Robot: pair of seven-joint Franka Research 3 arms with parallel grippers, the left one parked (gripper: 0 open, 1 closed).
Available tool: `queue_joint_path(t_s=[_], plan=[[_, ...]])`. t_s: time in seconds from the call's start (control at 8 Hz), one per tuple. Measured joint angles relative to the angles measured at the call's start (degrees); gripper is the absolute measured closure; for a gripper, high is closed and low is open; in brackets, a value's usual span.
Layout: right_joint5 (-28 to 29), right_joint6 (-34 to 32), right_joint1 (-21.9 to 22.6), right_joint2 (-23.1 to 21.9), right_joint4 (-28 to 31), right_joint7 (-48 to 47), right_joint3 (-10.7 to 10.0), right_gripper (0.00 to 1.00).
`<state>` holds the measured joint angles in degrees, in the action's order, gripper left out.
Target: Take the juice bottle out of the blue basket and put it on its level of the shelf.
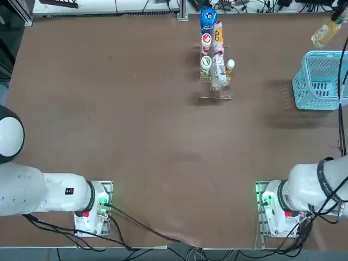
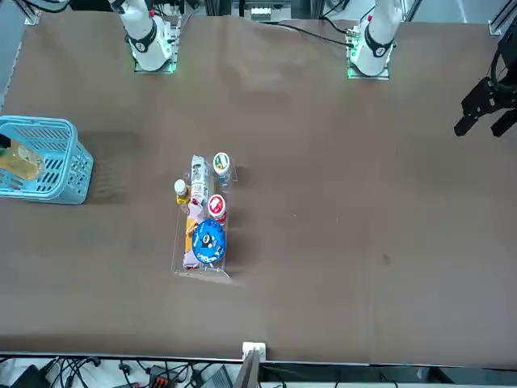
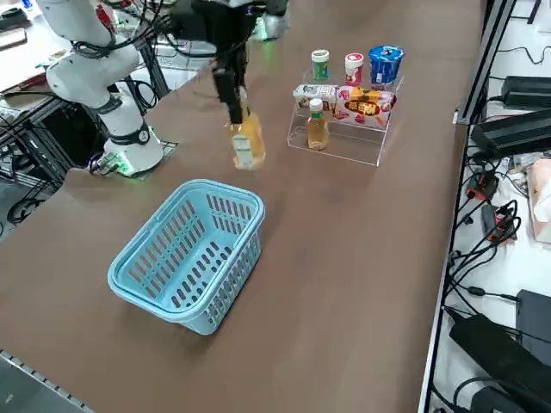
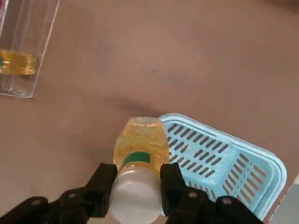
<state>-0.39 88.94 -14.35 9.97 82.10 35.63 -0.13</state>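
Note:
My right gripper is shut on the white cap of the juice bottle, which hangs cap-up in the air, clear of the table. In the right wrist view the black fingers clamp the cap on both sides, and the pale yellow juice bottle hangs over a corner of the blue basket. The light blue basket stands on the table below and shows nothing inside it. The clear shelf stands further along the table, with a bare stretch on its lowest step.
On the shelf stand a blue-topped bottle, a red-capped one, a green-capped one, an orange juice bottle and snack packs. The table's right edge runs well away from the basket. Cables lie beyond it.

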Motion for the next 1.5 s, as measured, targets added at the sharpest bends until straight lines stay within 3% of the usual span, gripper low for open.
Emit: queue_joint_path(t_s=[0.62, 1.5], plan=[[-0.19, 0.33, 14.09, 0.77, -0.09, -0.05, 0.13, 0.46], [-0.82, 7.42, 21.64, 6.06, -0.11, 2.75, 0.08, 0.46]])
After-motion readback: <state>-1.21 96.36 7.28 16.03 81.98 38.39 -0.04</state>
